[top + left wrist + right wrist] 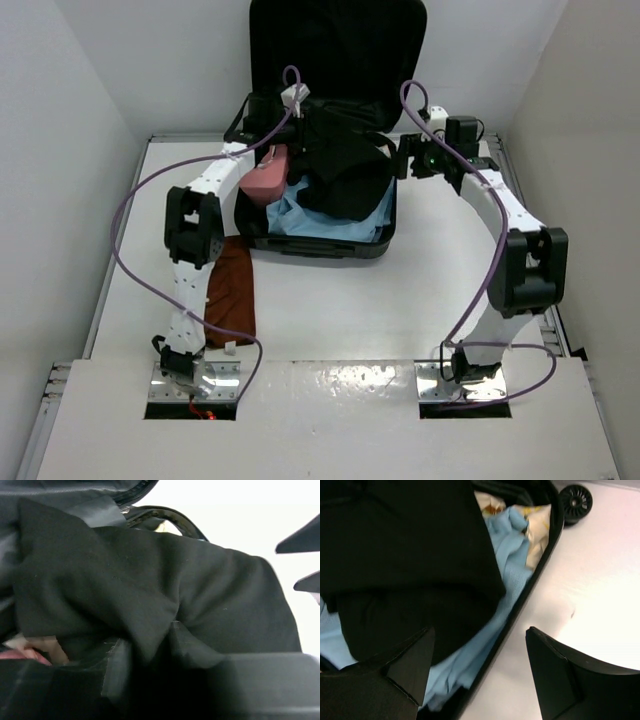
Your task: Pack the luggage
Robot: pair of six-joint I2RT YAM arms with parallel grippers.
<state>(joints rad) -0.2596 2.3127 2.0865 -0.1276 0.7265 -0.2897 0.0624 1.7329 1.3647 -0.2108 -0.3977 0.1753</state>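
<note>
The luggage (320,245) is a black hard-shell suitcase lying open with its lid upright at the back. Inside lie a light blue cloth (330,222), a black garment (345,175) and a small pink case (268,178). My left gripper (303,118) is over the back of the suitcase and is partly open just above the black garment (165,580). My right gripper (408,165) is open and empty above the suitcase's right rim (520,600). One finger is over the black garment (410,555), the other over the table.
A rust-brown cloth (230,290) lies on the table left of the suitcase, partly under the left arm. A cream patterned cloth (537,525) lies in the suitcase corner near a wheel (576,500). White walls stand on three sides of the table.
</note>
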